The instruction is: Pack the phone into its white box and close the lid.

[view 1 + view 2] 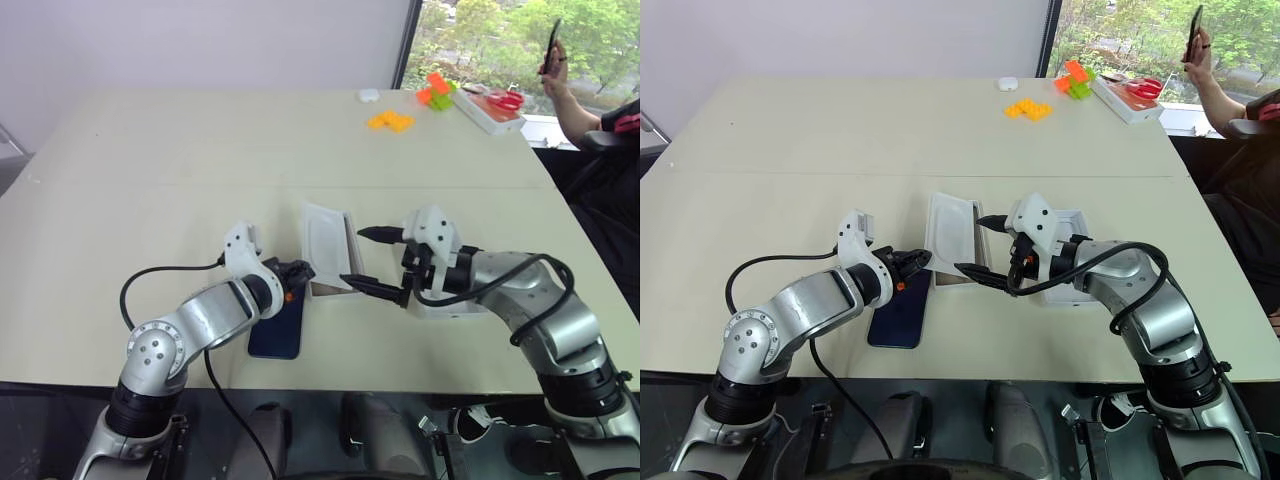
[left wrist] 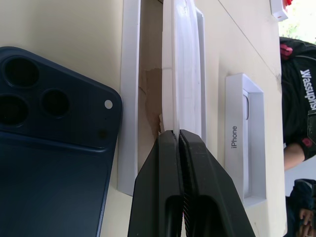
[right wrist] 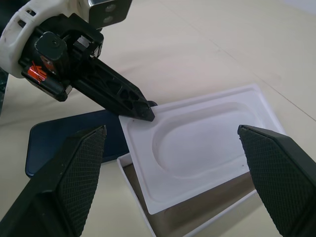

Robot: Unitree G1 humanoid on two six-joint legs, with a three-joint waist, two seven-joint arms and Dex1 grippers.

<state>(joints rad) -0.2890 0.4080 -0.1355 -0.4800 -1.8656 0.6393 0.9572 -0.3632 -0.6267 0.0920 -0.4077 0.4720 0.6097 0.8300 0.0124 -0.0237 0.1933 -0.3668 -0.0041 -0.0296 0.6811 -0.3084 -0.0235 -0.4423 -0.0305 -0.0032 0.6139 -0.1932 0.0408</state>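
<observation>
The dark blue phone lies back up on the table, just left of the white box, whose brown inside shows. My left gripper is shut on the near edge of a white moulded insert and holds it tilted up over the box. My right gripper stands open on the other side of the insert, one finger to each side, touching nothing. The lid lies open side up to the right of the box, partly under my right arm.
At the far right of the table lie orange blocks, a small white object and a white tray with red scissors. A person's hand holds up a phone beyond the table's right edge. A black cable loops by my left arm.
</observation>
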